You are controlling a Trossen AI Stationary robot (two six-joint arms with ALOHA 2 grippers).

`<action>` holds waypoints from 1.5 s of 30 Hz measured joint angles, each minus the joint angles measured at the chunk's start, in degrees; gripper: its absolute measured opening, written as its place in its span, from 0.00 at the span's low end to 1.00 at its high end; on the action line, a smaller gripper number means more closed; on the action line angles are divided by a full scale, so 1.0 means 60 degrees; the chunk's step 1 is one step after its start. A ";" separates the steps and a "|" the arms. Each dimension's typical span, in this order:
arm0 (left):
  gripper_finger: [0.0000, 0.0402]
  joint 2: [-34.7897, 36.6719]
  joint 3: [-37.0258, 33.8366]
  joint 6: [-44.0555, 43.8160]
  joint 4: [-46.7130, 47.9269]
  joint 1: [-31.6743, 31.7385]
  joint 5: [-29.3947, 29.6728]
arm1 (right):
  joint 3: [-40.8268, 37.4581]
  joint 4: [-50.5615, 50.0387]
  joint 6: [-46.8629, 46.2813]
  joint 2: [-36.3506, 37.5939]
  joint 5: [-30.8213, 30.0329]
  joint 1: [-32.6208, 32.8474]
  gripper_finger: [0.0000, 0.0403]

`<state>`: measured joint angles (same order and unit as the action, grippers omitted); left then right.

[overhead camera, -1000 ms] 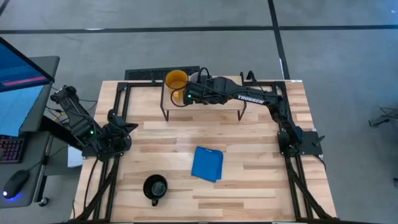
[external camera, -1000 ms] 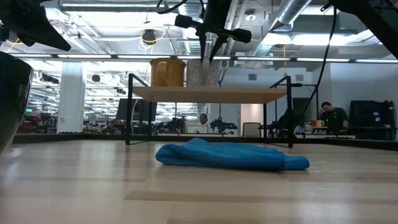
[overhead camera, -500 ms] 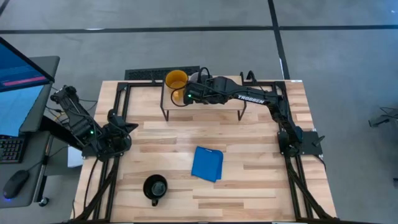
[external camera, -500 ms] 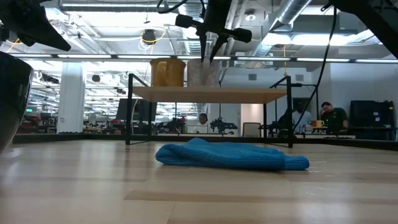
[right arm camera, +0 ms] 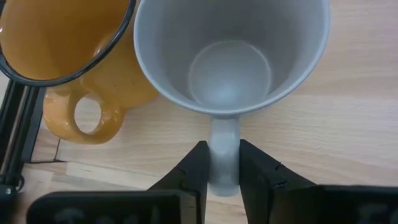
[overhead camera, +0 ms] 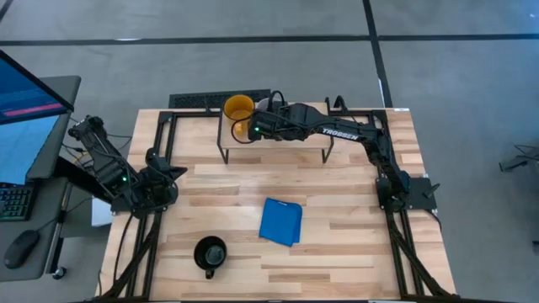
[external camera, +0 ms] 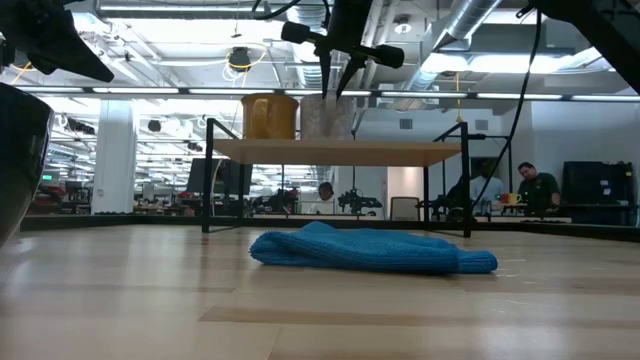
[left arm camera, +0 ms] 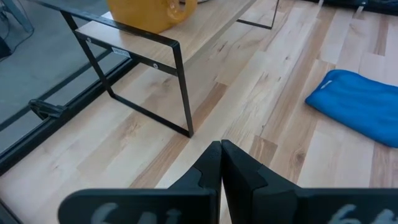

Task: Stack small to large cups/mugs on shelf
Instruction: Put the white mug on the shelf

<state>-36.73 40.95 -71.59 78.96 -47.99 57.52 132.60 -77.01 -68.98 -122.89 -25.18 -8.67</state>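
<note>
The light grey mug (right arm camera: pixel 230 68) stands upright on the shelf's wood top board (overhead camera: pixel 295 145), right beside the yellow-orange mug (overhead camera: pixel 238 109), which also stands there; both show in the low view, the grey mug (external camera: pixel 325 117) and the yellow one (external camera: pixel 270 116). My right gripper (right arm camera: pixel 224 171) is over the shelf, shut on the grey mug. The black mug (overhead camera: pixel 210 252) stands on the table near the front left. My left gripper (left arm camera: pixel 221 163) is shut and empty, raised over the table's left side (overhead camera: pixel 173 172). My right gripper pinches the grey mug's handle (right arm camera: pixel 224 146) between its two fingers, one finger (right arm camera: pixel 194 169) on each flat side of it. The fingers come from above, pointing down. The mug stands upright with its base on the shelf board (right arm camera: pixel 348 124).
A blue cloth (overhead camera: pixel 281 221) lies folded on the table in front of the shelf. The shelf's thin black legs (left arm camera: pixel 183 93) stand near my left gripper. People sit at desks in the room behind the table (external camera: pixel 535 185).
</note>
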 joint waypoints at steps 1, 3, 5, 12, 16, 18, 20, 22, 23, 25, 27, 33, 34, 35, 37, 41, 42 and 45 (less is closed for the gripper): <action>0.00 0.0000 0.0000 0.0000 0.0000 0.0000 0.0000 | 0.0000 0.0000 -0.0002 0.0000 0.0014 0.0000 0.22; 0.00 0.0000 0.0000 0.0000 0.0000 0.0000 -0.0001 | 0.0000 -0.0004 -0.0002 0.0001 0.0083 0.0000 0.22; 0.00 0.0000 0.0000 0.0000 0.0000 0.0000 0.0000 | 0.0000 -0.0007 -0.0011 0.0004 0.0121 0.0000 0.22; 0.00 0.0000 0.0000 -0.0004 -0.0004 0.0000 -0.0049 | 0.0000 -0.0106 -0.0330 0.0004 0.0093 0.0004 0.22; 0.00 0.0000 0.0000 -0.0007 -0.0034 0.0000 -0.0157 | 0.0000 -0.0323 -0.0515 0.0000 -0.0102 0.0004 0.22; 0.00 -0.0002 0.0000 -0.0007 -0.0040 0.0000 -0.0219 | 0.0000 -0.0411 -0.0516 0.0000 -0.0111 0.0004 0.22; 0.00 -0.0004 0.0000 -0.0007 -0.0044 0.0000 -0.0222 | 0.0000 -0.0430 -0.0523 0.0000 -0.0133 0.0004 0.22; 0.00 -0.0004 0.0000 -0.0005 -0.0044 0.0000 -0.0222 | 0.0000 -0.0373 -0.0523 0.0000 -0.0137 0.0004 0.22; 0.00 -0.0003 0.0000 0.0011 -0.0044 0.0000 -0.0222 | 0.0000 -0.0361 -0.0523 -0.0004 -0.0137 0.0004 0.22; 0.00 -0.0004 0.0000 0.0047 -0.0044 0.0000 -0.0222 | 0.0000 -0.0364 -0.0519 -0.0004 -0.0137 0.0004 0.22; 0.00 -0.0004 0.0000 0.0044 -0.0044 0.0000 -0.0222 | 0.0000 -0.0362 -0.0508 -0.0005 -0.0139 0.0004 0.22; 0.00 0.0000 0.0000 0.0044 -0.0062 0.0000 -0.0222 | 0.0000 -0.0311 -0.0507 -0.0007 -0.0084 -0.0007 0.22; 0.00 0.0000 0.0000 0.0044 -0.0062 0.0000 -0.0222 | 0.0000 -0.0301 -0.0493 -0.0011 -0.0077 -0.0007 0.22; 0.00 -0.0004 0.0000 0.0044 -0.0062 0.0000 -0.0219 | 0.0000 -0.0299 -0.0454 -0.0011 -0.0075 -0.0007 0.22; 0.00 -0.0004 0.0000 0.0044 -0.0062 0.0000 -0.0219 | 0.0000 -0.0296 -0.0457 -0.0011 -0.0078 -0.0007 0.22; 0.00 -0.0004 0.0000 0.0044 -0.0063 0.0000 -0.0222 | 0.0000 -0.0125 -0.0454 -0.0022 -0.0074 -0.0032 0.22; 0.00 -0.0004 0.0000 0.0044 -0.0066 0.0000 -0.0223 | 0.0000 -0.0055 -0.0454 -0.0022 -0.0067 -0.0051 0.22; 0.00 0.0000 0.0000 0.0044 -0.0066 0.0000 -0.0292 | 0.0000 0.0148 -0.0435 -0.0022 -0.0046 -0.0080 0.22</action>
<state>-36.73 40.95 -71.33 78.56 -47.99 55.76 132.60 -76.12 -71.59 -123.02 -25.45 -9.15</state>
